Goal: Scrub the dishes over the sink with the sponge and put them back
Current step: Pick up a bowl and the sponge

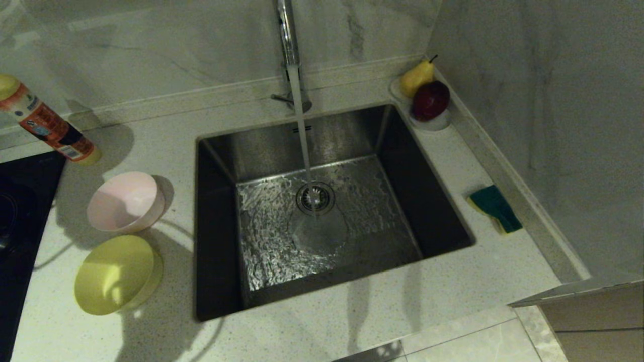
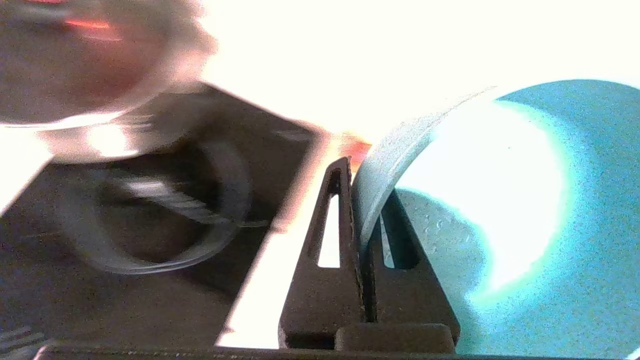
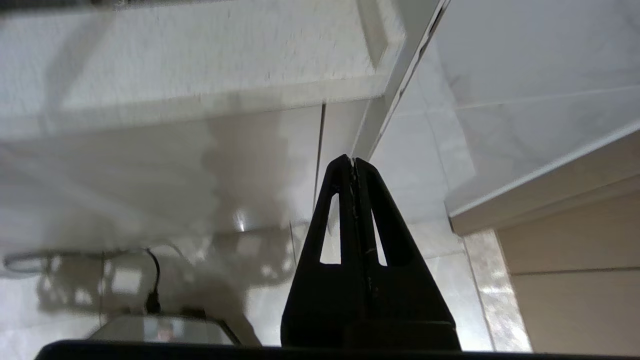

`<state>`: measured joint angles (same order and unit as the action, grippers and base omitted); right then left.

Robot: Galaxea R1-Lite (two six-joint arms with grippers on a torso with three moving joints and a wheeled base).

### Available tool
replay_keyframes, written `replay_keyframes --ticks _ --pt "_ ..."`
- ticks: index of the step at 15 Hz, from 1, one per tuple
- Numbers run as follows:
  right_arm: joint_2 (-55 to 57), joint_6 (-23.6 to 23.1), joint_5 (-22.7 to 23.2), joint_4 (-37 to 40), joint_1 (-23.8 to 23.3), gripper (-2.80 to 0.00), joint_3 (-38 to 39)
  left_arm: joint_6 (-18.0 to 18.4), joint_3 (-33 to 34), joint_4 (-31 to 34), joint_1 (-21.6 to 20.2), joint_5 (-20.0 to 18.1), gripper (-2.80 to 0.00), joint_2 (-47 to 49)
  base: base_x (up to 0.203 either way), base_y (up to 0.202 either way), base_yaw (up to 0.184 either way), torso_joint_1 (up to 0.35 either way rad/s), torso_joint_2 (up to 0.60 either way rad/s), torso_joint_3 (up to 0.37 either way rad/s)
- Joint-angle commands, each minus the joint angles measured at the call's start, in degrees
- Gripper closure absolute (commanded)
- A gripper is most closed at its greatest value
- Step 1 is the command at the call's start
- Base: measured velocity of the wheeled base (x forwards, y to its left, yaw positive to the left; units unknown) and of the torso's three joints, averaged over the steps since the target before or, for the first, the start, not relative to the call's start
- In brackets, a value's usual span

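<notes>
Blue bowl (image 2: 525,210) sits pinched by its rim in the left gripper (image 2: 361,200), out of the head view. Pink bowl (image 1: 126,201) and yellow bowl (image 1: 114,274) rest on the table (image 1: 352,322) left of the sink (image 1: 221,211); sponge (image 1: 495,208) lies right. Right gripper (image 3: 354,167) hangs pressed together by the cabinets.

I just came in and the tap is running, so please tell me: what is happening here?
The left gripper is shut on the rim of the light blue bowl, out of the head view. Water runs from the faucet into the sink. The pink bowl and yellow bowl wait on the counter left of it; the sponge lies untouched on the right. The right gripper is shut, empty, parked.
</notes>
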<state>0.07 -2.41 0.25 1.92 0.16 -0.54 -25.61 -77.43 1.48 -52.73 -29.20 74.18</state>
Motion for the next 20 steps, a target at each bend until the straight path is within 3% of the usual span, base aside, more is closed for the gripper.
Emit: replay_keyframes --ticks 1,5,11,13,16,18,20 --pt "2.4 -1.3 0.2 2.9 0.0 0.00 -1.2 -3.1 -1.7 0.1 4.9 -5.6 0.00 0.2 0.000 0.000 0.000 0.000 0.00 0.000" --pt "3.2 -4.2 0.4 3.8 0.0 0.00 -2.0 -3.8 -1.8 0.1 13.8 -6.5 0.00 2.9 0.000 0.000 0.000 0.000 0.00 0.000" --pt "0.2 -5.2 0.5 3.6 0.0 0.00 -2.0 -2.9 -4.2 4.9 18.6 -6.4 0.00 6.2 0.000 0.000 0.000 0.000 0.00 0.000" --pt "0.2 -3.4 0.5 2.6 0.0 0.00 -1.7 -1.7 -5.0 5.1 20.3 -5.6 0.00 8.0 0.000 0.000 0.000 0.000 0.00 0.000" --pt "0.6 -2.8 0.1 0.3 0.0 0.00 -2.8 -0.5 -7.9 5.2 22.3 0.7 0.00 10.8 0.000 0.000 0.000 0.000 0.00 0.000" --pt "4.6 -2.4 0.7 1.4 0.0 0.00 -12.5 0.9 -9.5 5.3 23.2 4.9 0.00 12.3 0.000 0.000 0.000 0.000 0.00 0.000" --pt "9.9 -2.3 5.0 3.7 -0.3 0.00 -22.9 1.1 -11.3 5.2 25.4 10.3 0.00 12.6 0.000 0.000 0.000 0.000 0.00 0.000"
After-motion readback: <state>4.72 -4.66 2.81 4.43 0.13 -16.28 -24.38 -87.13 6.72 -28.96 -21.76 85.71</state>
